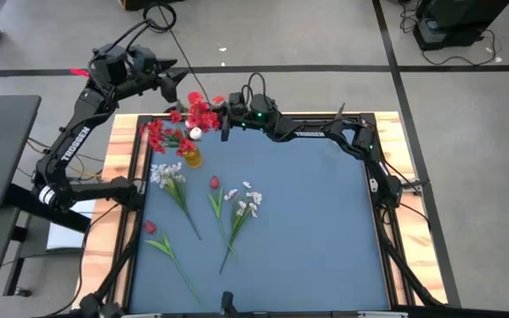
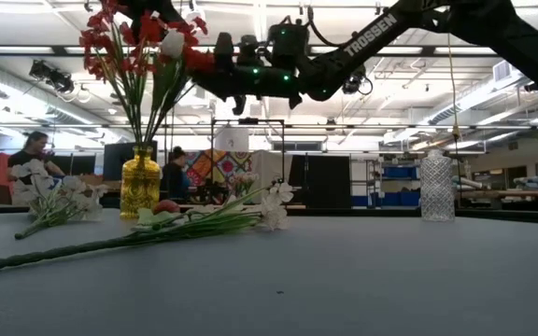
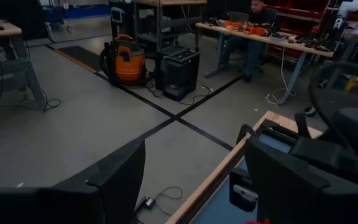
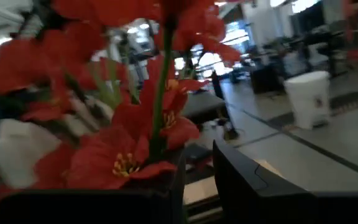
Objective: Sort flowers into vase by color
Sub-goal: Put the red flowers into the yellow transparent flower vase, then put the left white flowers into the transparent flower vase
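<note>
A yellow vase [image 1: 193, 159] [image 2: 140, 182] stands near the table's far left corner and holds a bunch of red flowers [image 1: 173, 132] [image 2: 124, 42] with one white bloom [image 2: 172, 42] among them. My right gripper [image 1: 222, 122] [image 4: 197, 168] is level at the bunch's right side, part open beside a red flower's green stem [image 4: 161, 93], with nothing between its fingers. My left gripper [image 1: 182, 81] [image 3: 194, 180] hangs open over the floor beyond that corner. On the table lie a white bunch [image 1: 168, 175], a red bud [image 1: 215, 183], a white sprig [image 1: 247, 205] and another red bud [image 1: 151, 227]. My right gripper has the red flower's stem [image 4: 159, 140] beside its two fingers, not between them, just below the blooms. The fingers come level from the table's right and lie beside the upright stem. Blooms hide the stem's lower end.
A clear glass vase [image 2: 436, 187] stands toward the far right in the low view. The table has a raised wooden rim [image 1: 122, 168]. People sit at desks in the room beyond. The blue table top [image 1: 316, 230] is bare on its right half but for the clear glass vase.
</note>
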You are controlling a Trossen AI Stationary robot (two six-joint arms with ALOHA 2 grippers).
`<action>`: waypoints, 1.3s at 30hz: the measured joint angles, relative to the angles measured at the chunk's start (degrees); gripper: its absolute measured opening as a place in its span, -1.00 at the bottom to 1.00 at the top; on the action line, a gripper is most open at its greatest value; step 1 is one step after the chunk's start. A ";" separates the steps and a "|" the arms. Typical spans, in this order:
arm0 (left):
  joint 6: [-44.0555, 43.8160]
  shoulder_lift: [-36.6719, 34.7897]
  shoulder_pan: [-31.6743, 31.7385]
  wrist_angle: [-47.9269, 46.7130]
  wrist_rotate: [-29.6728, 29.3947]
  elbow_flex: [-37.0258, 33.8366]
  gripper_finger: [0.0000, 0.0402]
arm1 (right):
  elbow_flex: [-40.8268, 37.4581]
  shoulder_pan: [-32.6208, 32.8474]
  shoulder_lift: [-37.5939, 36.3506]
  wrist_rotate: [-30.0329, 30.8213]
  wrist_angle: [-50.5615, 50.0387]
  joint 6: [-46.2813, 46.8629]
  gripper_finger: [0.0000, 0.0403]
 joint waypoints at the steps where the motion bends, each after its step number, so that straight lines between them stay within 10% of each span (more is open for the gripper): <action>1: 0.00 0.28 -0.04 0.46 0.07 0.16 0.40 | 0.00 0.04 0.00 1.73 -0.89 -0.06 -0.55; 14: 4.05 -0.16 0.00 -19.80 0.17 16.79 0.40 | -0.02 -3.24 -1.35 3.76 -2.34 11.15 -0.38; 27: 3.06 -11.67 -1.23 -32.46 -3.71 14.05 0.33 | -0.09 -3.78 -12.26 11.09 -19.33 3.96 -0.28; 34: -6.33 -17.64 -9.43 -23.63 -2.99 2.04 0.18 | -0.07 -7.87 -23.60 7.39 -32.28 -2.84 -0.28; 39: -12.72 -16.40 -16.66 -3.26 -2.45 -5.75 0.13 | 0.06 -14.42 -29.33 -6.86 -48.05 -2.45 -0.28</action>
